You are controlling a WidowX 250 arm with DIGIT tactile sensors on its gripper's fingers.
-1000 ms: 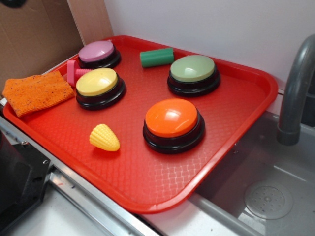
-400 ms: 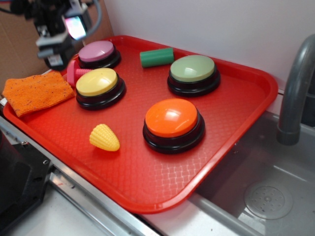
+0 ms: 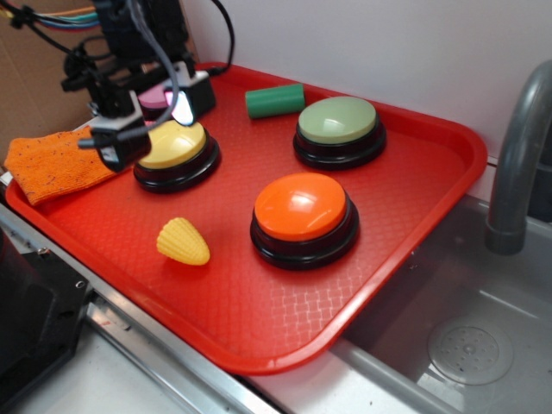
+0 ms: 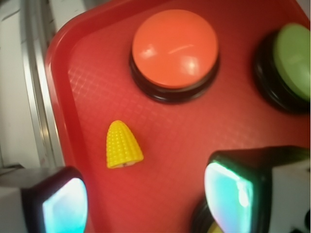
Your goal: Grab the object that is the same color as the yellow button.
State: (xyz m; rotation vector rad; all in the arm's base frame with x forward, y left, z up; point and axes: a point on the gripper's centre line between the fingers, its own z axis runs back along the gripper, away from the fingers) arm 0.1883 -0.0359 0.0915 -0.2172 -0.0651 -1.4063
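Note:
The object, a small yellow toy corn cob [image 3: 183, 241], lies on the red tray [image 3: 259, 302] near its front left edge; the wrist view shows the corn [image 4: 123, 145] just ahead of the fingers. The yellow button [image 3: 177, 148] stands behind it, partly covered by the arm. My gripper [image 3: 148, 128] hovers open over the yellow button's left side, well back from the corn. In the wrist view the gripper [image 4: 146, 201] holds nothing; bare tray shows between its glowing pads [image 4: 228, 191].
An orange button [image 3: 302, 211] sits right of the corn, a pale green button [image 3: 338, 125] behind it. A green cylinder [image 3: 274, 101] lies at the tray's back. An orange cloth [image 3: 52, 164] hangs over the left edge. A sink with a grey faucet [image 3: 517, 164] is on the right.
The arm has come in from the upper left and moved forward and down, now over the yellow button. It partly hides the pink button and hides the pink toy. The corn has not moved.

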